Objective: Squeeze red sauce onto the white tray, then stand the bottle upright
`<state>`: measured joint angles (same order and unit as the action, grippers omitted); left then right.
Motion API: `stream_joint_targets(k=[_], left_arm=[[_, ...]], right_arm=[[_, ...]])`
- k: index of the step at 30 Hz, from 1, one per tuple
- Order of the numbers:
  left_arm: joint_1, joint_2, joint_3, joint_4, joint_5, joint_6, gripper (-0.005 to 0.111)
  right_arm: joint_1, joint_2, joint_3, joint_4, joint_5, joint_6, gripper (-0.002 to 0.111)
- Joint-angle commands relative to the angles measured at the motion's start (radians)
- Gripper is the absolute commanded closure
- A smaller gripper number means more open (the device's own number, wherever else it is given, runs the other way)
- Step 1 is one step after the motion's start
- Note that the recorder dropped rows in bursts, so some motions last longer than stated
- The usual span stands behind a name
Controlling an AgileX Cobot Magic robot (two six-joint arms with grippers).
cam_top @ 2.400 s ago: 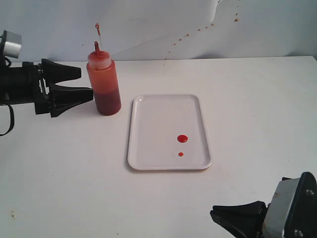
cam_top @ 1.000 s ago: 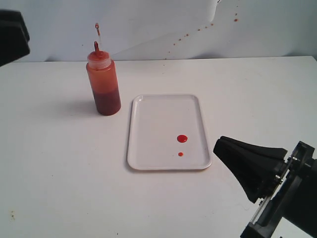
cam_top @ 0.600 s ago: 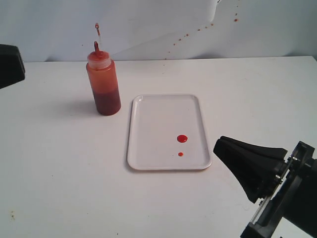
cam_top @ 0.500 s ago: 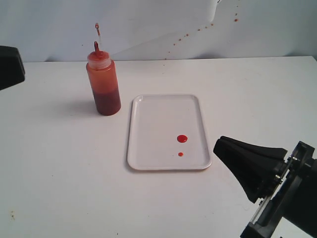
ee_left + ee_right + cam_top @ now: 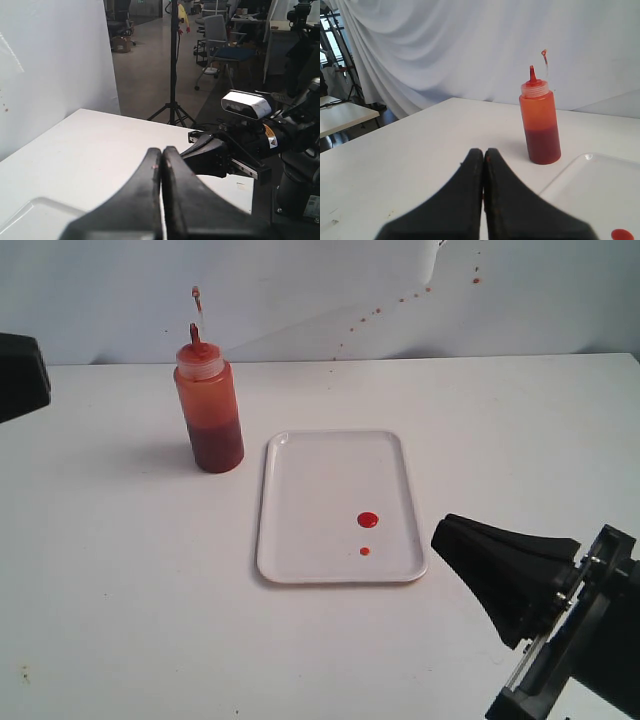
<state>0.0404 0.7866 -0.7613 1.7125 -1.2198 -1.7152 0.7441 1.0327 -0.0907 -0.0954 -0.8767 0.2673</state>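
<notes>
**Translucent orange-red cylindrical plastic squeeze bottle** [image 5: 209, 410]: one.
- Stands upright on the white tabletop [image 5: 120, 570].
- Long axis vertical; ribbed cap and thin red nozzle point straight up, with the tethered tip above them.
- Darker red fill in the lower part.
- Position: just beside the tray's far left corner, apart from it. Neither tool touches it.

**Flat rectangular white plastic tray, rounded corners, low raised rim** [image 5: 300, 530]: one.
- Lies flat near the middle of the tabletop.
- Long axis runs near to far in the exterior view.

**Glossy red sauce, round drops:** two, both on the near right part of the tray.
- Larger drop [image 5: 368, 519].
- Smaller drop [image 5: 365, 551], just nearer the camera and apart from the larger one.

**Black left tool** [image 5: 162, 151]: one.
- Fingers pressed together along their length, nothing between them.
- Well apart from the bottle.

**Black right tool** [image 5: 483, 151]: one.
- Fingers closed flat against each other, empty.
- At the near right of the tabletop, its tip near the tray's near right corner.
- The bottle stands ahead of it in the right wrist view.
</notes>
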Motion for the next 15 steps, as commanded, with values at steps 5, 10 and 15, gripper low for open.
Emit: stream_joint_targets(k=[5,10,15], left_arm=[[-0.007,-0.037,0.005,-0.002,-0.001,-0.010,0.107],[-0.007,-0.260,0.005,-0.002,-0.001,-0.010,0.107],[-0.007,-0.502,0.005,0.032,0.012,-0.082,0.107]], right_arm=[[0.004,-0.005,0.000,0.006,-0.013,-0.005,0.108],[0.004,-0.005,0.000,0.006,-0.013,-0.005,0.108],[0.004,-0.005,0.000,0.006,-0.013,-0.005,0.108]])
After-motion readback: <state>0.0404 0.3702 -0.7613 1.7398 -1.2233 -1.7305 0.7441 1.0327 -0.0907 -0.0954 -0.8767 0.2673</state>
